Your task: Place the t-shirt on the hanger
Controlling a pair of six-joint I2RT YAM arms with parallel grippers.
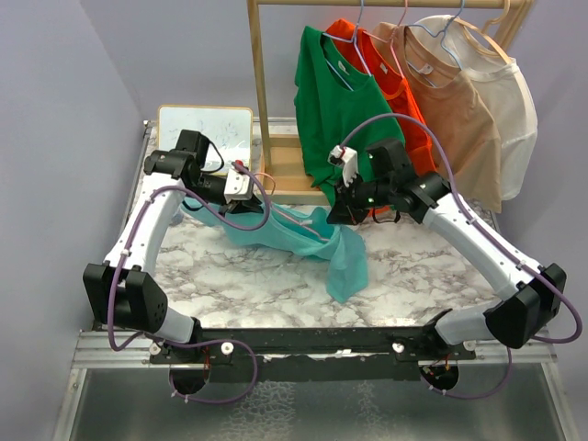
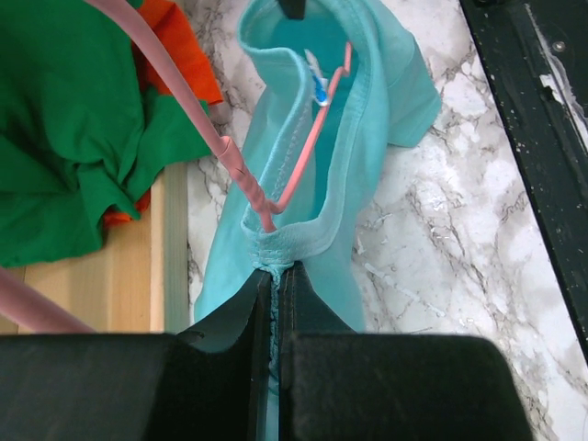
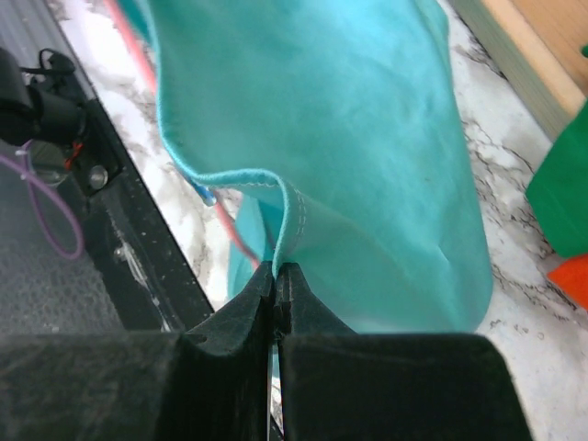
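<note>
Broadly, the marble table [image 1: 413,276] carries a wooden rack [image 1: 260,92] along its far edge, and everything else sits on the near side of that rack. The t-shirt [image 1: 303,241] is strung up in front of the rack's base, stretched between the two arms well above the marble, with one end drooping down onto the tabletop. A green shirt [image 1: 340,119] hangs from the rack rail directly behind it, with an orange-red shirt [image 1: 390,83] beside that. The hanger [image 2: 306,147] lies inside the t-shirt's opening, its pink wire running out through the gathered collar edge toward the rack. The left gripper [image 2: 274,276] is pinched tight on that collar seam, on the rack's post side. The right gripper [image 3: 276,273] is clamped on a folded hem, below the green shirt. A small white tag [image 2: 317,78] shows inside the collar against the wire.
</note>
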